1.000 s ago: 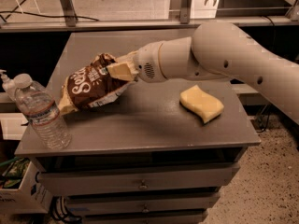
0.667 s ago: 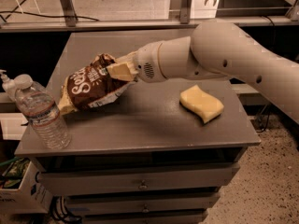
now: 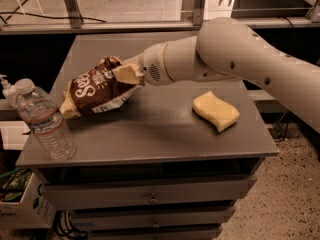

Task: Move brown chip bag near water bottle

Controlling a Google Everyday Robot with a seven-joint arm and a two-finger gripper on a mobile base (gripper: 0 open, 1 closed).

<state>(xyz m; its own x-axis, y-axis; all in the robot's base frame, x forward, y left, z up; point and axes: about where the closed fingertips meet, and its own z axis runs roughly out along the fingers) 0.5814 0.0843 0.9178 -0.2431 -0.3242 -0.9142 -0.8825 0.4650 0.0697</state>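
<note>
The brown chip bag [image 3: 97, 89], dark brown with white script and pale yellow ends, is held tilted over the left part of the grey cabinet top [image 3: 160, 129]; its lower left end is near or touching the surface. My gripper [image 3: 127, 74] is shut on the bag's upper right end, at the tip of the white arm that reaches in from the right. The water bottle [image 3: 44, 121], clear and ribbed with a white cap and a label band, stands upright at the front left corner, just left of the bag.
A yellow wavy sponge [image 3: 216, 111] lies on the right part of the top. A small white pump bottle [image 3: 7, 90] stands behind the water bottle, past the left edge. Drawers run below the front edge. A box [image 3: 20, 196] sits on the floor at the lower left.
</note>
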